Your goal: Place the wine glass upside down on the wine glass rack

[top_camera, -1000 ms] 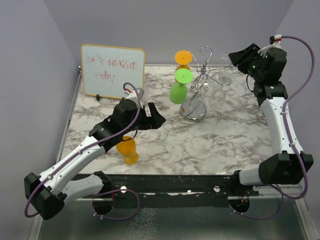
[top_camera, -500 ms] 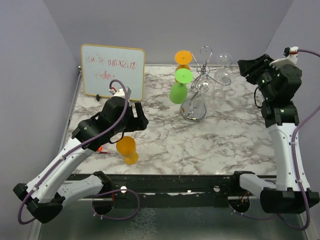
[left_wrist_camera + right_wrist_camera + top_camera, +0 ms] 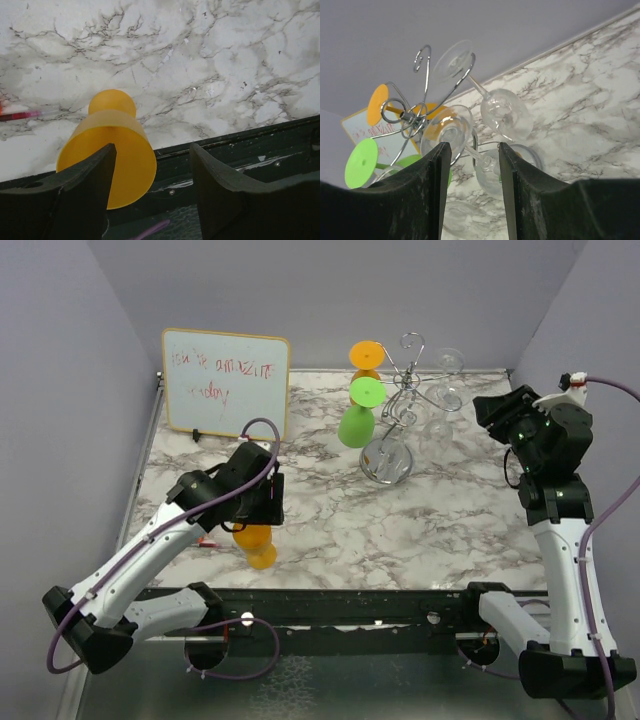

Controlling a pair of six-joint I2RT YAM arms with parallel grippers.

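An orange plastic wine glass (image 3: 256,542) sits near the table's front edge; I cannot tell if it stands or lies. In the left wrist view it (image 3: 117,150) fills the lower left, partly behind my left finger. My left gripper (image 3: 264,512) hovers just above it, open and empty (image 3: 152,147). The silver wire wine glass rack (image 3: 398,390) stands at the back on its round chrome base (image 3: 387,466). A green glass (image 3: 357,424), an orange glass (image 3: 366,353) and clear glasses (image 3: 506,112) hang on it upside down. My right gripper (image 3: 490,412) is open and empty (image 3: 473,146), right of the rack and apart from it.
A whiteboard (image 3: 226,383) with red writing leans at the back left. A red pen (image 3: 20,116) lies on the marble beside the orange glass. The black front rail (image 3: 250,150) runs just below the table edge. Grey walls close in the left, the back and the right.
My left gripper pulled back from mid-table and now points down over the orange glass. My right gripper drew away from the rack, to the right and nearer, still open.
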